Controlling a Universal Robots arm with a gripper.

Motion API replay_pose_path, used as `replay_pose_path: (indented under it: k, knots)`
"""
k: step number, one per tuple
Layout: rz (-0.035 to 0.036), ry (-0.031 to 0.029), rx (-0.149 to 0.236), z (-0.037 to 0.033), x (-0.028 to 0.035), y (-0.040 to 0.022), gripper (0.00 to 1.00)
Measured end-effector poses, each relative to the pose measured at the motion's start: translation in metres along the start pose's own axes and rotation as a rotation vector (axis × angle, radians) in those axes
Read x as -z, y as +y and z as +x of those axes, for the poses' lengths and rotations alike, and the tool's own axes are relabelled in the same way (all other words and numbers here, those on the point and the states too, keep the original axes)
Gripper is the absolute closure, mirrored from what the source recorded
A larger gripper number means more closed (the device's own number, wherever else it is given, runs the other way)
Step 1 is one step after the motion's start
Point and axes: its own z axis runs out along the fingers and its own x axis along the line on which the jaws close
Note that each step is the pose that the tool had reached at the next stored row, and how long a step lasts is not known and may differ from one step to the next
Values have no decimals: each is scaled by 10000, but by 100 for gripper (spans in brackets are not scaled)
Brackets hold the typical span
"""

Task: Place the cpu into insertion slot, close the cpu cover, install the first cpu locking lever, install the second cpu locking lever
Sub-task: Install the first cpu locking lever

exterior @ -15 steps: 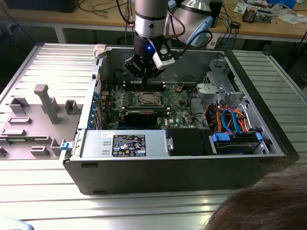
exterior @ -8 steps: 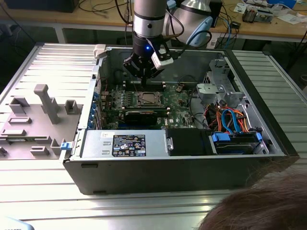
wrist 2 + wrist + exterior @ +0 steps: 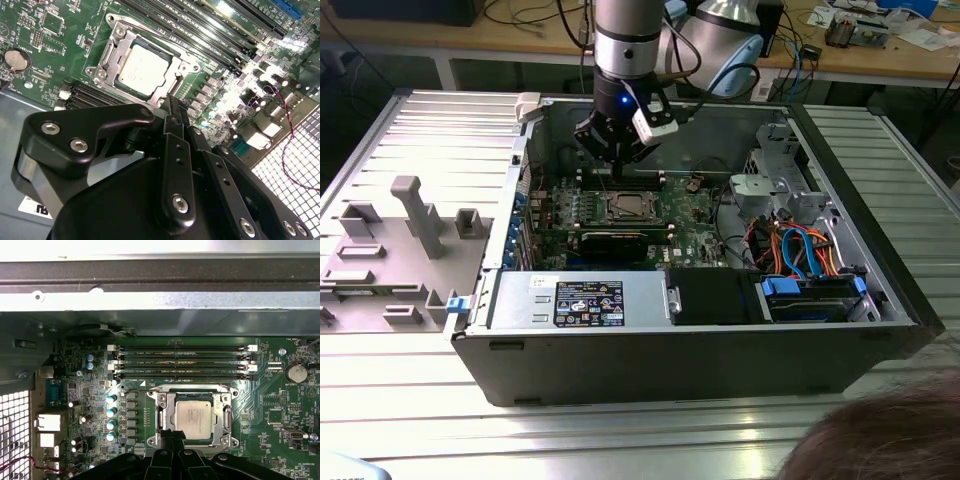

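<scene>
Your gripper [image 3: 612,163] hangs in the upper middle of the exterior view, inside the open computer case [image 3: 670,355] and just above the motherboard [image 3: 698,218]. In both wrist views its jaws are pressed together with nothing between them, and the tips [image 3: 172,104] [image 3: 175,435] sit just beside one edge of the socket.

The cpu [image 3: 625,207] already lies in its slot, near the centre of the exterior view. In both wrist views its grey top [image 3: 142,70] [image 3: 193,417] shows through the square opening of the cpu cover [image 3: 107,56] [image 3: 228,412], which appears to lie flat over it. You cannot tell from here whether either locking lever is hooked home.

Watch these:
- The tips are close to the cover's rim. If you descend slightly off line, they could strike the frame and skid onto the board.
- Pressed-together tips can only push a thin lever, so it may slip off and spring back.
- If the chip is not fully seated, which these views cannot confirm, clamping force could damage the socket contacts.
- The row of capacitors [image 3: 111,412] stands near the socket, and a sideways sweep could hit them.
</scene>
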Motion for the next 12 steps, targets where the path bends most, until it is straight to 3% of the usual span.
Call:
replay_pose_path:
  k: [12]
  knots:
    - [0, 0, 1, 49, -2, 1, 89]
